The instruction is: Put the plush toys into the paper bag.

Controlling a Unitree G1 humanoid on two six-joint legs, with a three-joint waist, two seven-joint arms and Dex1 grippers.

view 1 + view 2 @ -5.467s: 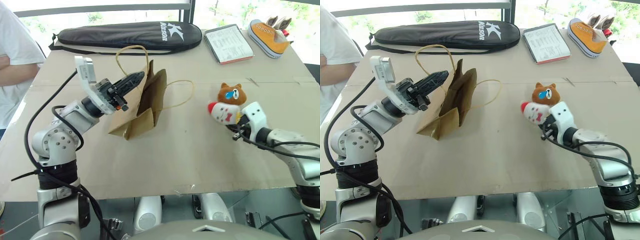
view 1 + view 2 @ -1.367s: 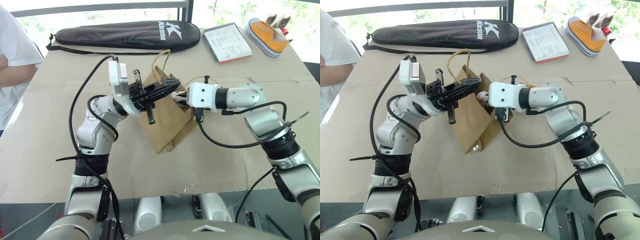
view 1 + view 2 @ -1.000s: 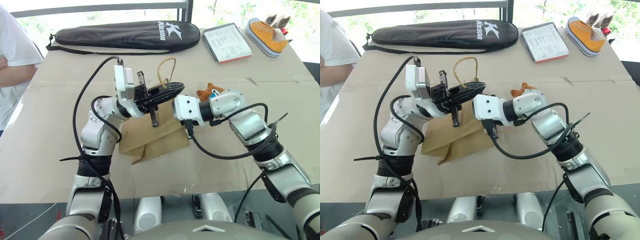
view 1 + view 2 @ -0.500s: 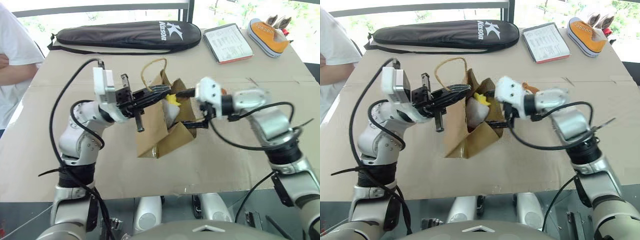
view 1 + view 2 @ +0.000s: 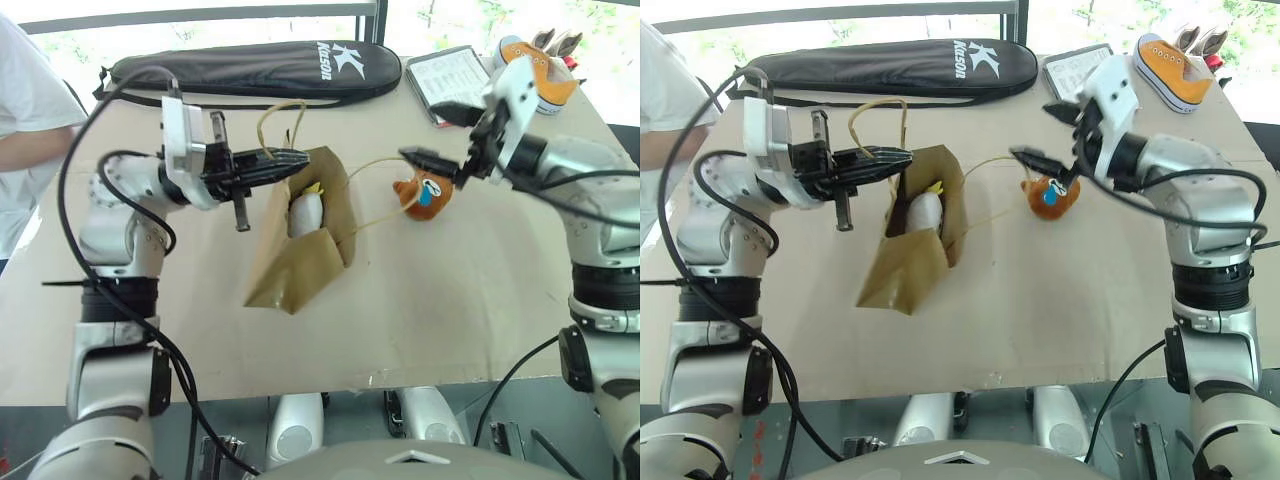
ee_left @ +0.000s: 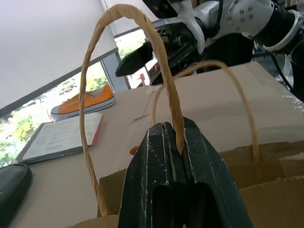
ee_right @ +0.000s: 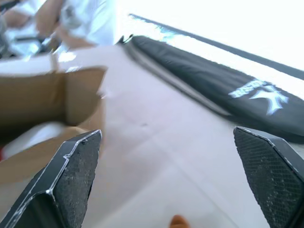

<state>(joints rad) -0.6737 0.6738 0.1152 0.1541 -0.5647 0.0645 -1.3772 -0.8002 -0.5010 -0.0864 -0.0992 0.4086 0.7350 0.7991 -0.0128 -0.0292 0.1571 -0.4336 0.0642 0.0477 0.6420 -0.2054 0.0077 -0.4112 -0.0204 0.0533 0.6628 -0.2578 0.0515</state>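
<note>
Test table (image 5: 400, 300) (windowed lab)

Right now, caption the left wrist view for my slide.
Left claw shut on bag handle; sneaker beyond.

The white chick (image 5: 304, 212) now sits inside the paper bag (image 5: 300, 255); the right tool (image 5: 445, 140) has pulled away, spread wide, above the bear head (image 5: 423, 193).

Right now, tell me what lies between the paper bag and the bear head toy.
In the left eye view, the paper bag's second loop handle arcs across bare table toward the bear head toy; nothing else lies there.
</note>
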